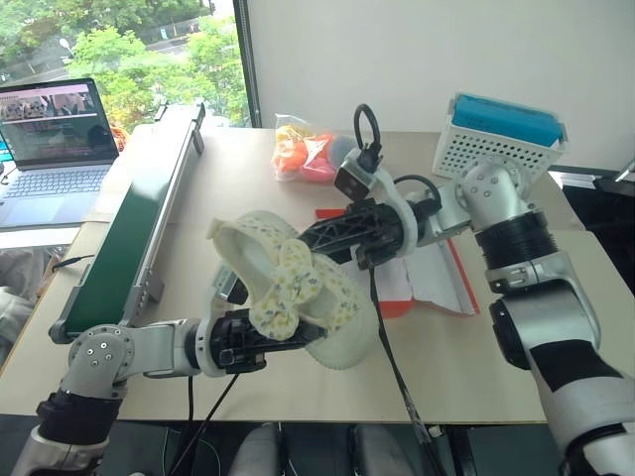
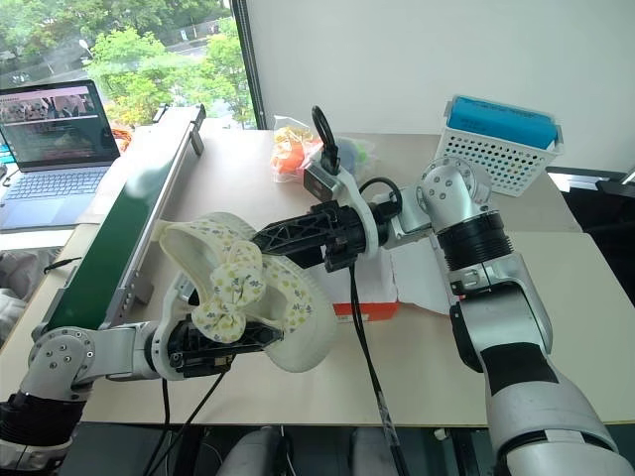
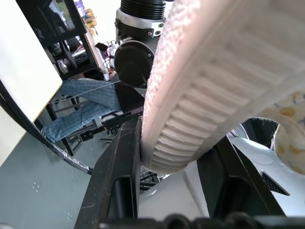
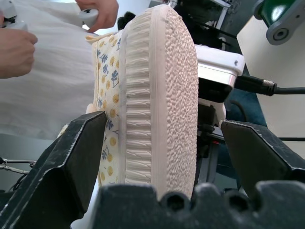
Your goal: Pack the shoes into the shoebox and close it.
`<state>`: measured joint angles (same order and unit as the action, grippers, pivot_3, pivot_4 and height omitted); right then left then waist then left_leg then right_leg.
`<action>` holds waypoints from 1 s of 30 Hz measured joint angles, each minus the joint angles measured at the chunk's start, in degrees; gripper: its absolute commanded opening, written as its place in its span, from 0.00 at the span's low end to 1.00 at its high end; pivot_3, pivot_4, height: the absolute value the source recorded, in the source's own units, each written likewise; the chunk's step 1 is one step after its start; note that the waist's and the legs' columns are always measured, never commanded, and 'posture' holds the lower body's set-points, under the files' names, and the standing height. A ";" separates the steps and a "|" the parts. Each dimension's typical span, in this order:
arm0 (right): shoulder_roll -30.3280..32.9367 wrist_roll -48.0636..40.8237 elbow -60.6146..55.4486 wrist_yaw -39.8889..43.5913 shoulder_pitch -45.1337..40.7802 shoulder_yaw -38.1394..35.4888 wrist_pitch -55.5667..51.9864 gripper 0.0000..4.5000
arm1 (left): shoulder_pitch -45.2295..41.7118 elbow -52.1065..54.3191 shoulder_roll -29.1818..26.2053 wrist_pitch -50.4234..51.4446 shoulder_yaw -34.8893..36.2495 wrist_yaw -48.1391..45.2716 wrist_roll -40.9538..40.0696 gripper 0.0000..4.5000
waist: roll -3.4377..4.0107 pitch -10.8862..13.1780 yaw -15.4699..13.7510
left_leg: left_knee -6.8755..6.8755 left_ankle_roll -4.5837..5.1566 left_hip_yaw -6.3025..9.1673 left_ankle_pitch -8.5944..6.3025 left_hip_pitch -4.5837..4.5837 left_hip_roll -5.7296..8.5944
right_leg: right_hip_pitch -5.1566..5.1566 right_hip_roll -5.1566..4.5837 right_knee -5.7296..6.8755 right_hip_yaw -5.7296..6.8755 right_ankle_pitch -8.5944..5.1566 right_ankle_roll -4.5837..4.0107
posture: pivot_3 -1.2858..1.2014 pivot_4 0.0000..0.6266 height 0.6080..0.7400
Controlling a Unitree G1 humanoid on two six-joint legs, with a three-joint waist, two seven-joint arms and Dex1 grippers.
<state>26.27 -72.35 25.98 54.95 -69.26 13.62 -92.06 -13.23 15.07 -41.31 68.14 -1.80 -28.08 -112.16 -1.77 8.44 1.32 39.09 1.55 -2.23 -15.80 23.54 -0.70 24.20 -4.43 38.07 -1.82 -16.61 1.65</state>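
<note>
Left gripper [image 3: 167,191] clamped on shoe [image 1: 298,288] sole edge, fingers [image 3: 114,181] tight on ribbed rim. Right gripper [image 4: 162,157] jaws wide, one finger [image 4: 71,162] either side of shoe sole, gaps visible both sides, not gripping.

Shoe held up mid-air, centre-left of head views, above table [image 1: 248,178] front edge; cream, small floral print, bow on top, pale ribbed sole. Right gripper reaches in from centre of frame, pointing toward shoe's upper end.

Shoebox [image 1: 437,278] lies on table right of centre, behind right arm; red-orange edges, white inside, mostly hidden by arm. Can't tell if a second shoe is in it.

Bag [image 1: 308,149] of orange and pink stuff at upper centre. White basket [image 1: 496,144] with blue top at upper right. Laptop [image 1: 55,149] upper left, green conveyor [image 1: 139,228] beside it. Person's hands [image 4: 14,50] holding controllers in right wrist view, behind shoe.
</note>
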 measured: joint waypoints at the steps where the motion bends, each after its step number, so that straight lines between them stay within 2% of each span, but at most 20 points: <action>1: -0.14 -0.51 0.00 -0.95 0.07 -0.19 0.00 0.63 | -0.02 -0.11 0.01 -0.06 -0.16 0.17 0.00 0.37 | 0.00 0.00 0.00 | 0.00 0.00 0.00 0.00 0.00 0.00 | 0.00 0.00 0.00 0.00 0.00 0.00 | 0.52 0.24 1.00; 4: -0.62 -1.00 -0.03 -4.37 0.62 -1.49 0.00 0.41 | -0.05 -0.49 0.05 -0.41 -0.28 0.90 0.03 0.37 | 0.00 0.00 -0.05 | 0.00 0.00 0.00 0.00 0.00 0.00 | 0.00 0.01 0.00 0.02 0.00 0.00 | 0.52 0.24 1.00; 14: -3.43 -0.31 -3.63 -13.17 4.39 -9.09 -0.01 0.41 | -0.54 -1.01 -0.12 -1.78 -0.27 5.02 0.23 0.37 | 0.00 0.00 -0.08 | 0.03 0.00 0.00 0.03 0.02 0.01 | -0.02 0.04 0.02 0.03 0.00 0.00 | 0.52 0.24 1.00; 17: -5.63 -0.60 -2.84 -17.82 5.26 -13.27 0.00 0.41 | -1.23 -1.01 0.37 -3.72 0.31 7.08 3.01 0.37 | 0.00 0.00 -0.08 | 0.04 -0.04 -0.01 0.09 0.02 0.02 | -0.02 0.04 0.03 0.02 0.00 0.01 | 0.52 0.24 1.00; 20: -7.40 -1.19 -1.97 -23.30 5.60 -17.75 0.00 0.39 | -1.83 -0.70 2.35 -6.28 0.86 9.43 7.21 0.54 | 0.00 0.00 -0.14 | 0.03 -0.09 -0.03 0.12 0.02 0.02 | -0.04 0.05 0.03 0.04 0.01 0.01 | 0.52 0.24 1.00; 24: -9.25 -3.27 -0.72 -30.39 7.04 -22.71 0.00 0.39 | -2.37 0.46 3.70 -8.21 1.81 10.72 12.20 0.88 | 0.00 0.00 -0.10 | 0.03 -0.33 -0.06 0.27 0.08 0.01 | -0.01 0.08 0.13 0.04 0.01 0.01 | 0.52 0.24 1.00; 25: -9.68 -3.44 -0.50 -31.99 7.30 -23.80 0.00 0.39 | -2.57 0.72 3.95 -8.49 2.00 11.12 13.64 0.93 | 0.00 0.00 -0.09 | 0.03 -0.33 -0.06 0.28 0.09 0.01 | -0.02 0.08 0.18 0.05 0.01 0.01 | 0.52 0.24 1.00; 30: -11.46 -4.24 0.71 -40.01 7.38 -29.89 0.03 0.39 | -2.44 1.14 5.83 -10.55 3.48 12.99 16.60 0.93 | 0.00 0.00 -0.08 | 0.05 -0.29 -0.08 0.31 0.12 0.00 | -0.01 0.08 0.37 0.05 0.01 0.02 | 0.52 0.24 1.00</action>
<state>14.81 -76.59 26.69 14.93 -61.88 -16.27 -92.03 -15.67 16.21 -35.48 57.59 1.68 -15.08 -95.56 -1.77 8.44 1.24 39.14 1.27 -2.31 -15.49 23.66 -0.69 24.20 -4.35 38.44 -1.78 -16.60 1.67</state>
